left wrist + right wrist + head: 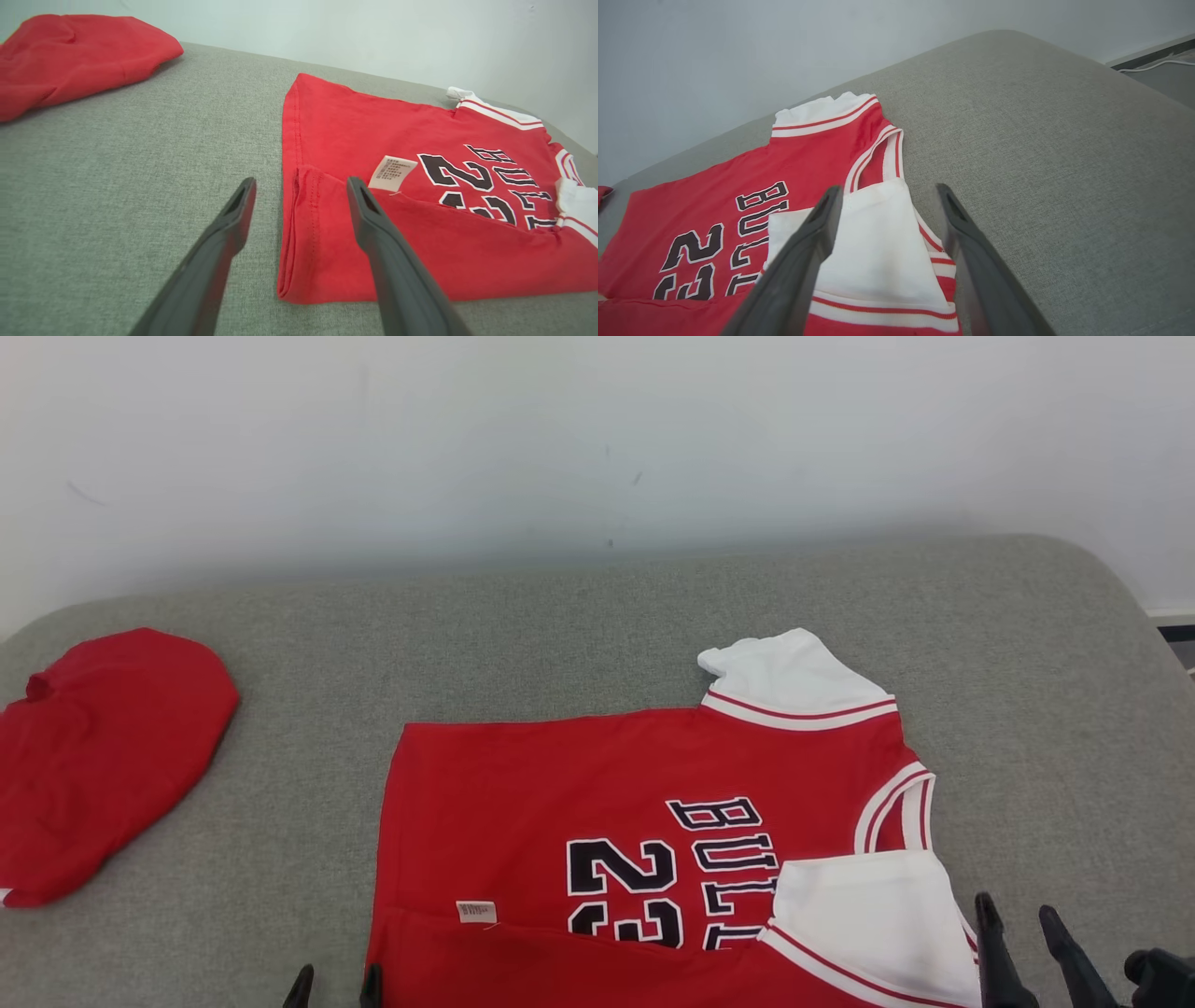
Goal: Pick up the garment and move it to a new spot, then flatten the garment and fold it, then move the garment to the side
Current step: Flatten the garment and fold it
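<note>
A: Shirt, red with white sleeves: where does it lie?
B: Flat on the grey cushion, toward 5 o'clock. Its near edge is folded over part of the number, and a white sleeve is turned inward.
A: And the grippers?
B: The left gripper is at the shirt's 7 o'clock corner, fingers spread wide and pinching nothing. The right gripper is at 4 o'clock, fingers likewise apart by the sleeve. Another red cloth lies at 9 o'clock.

One jersey, one red bundle, one cushion
</note>
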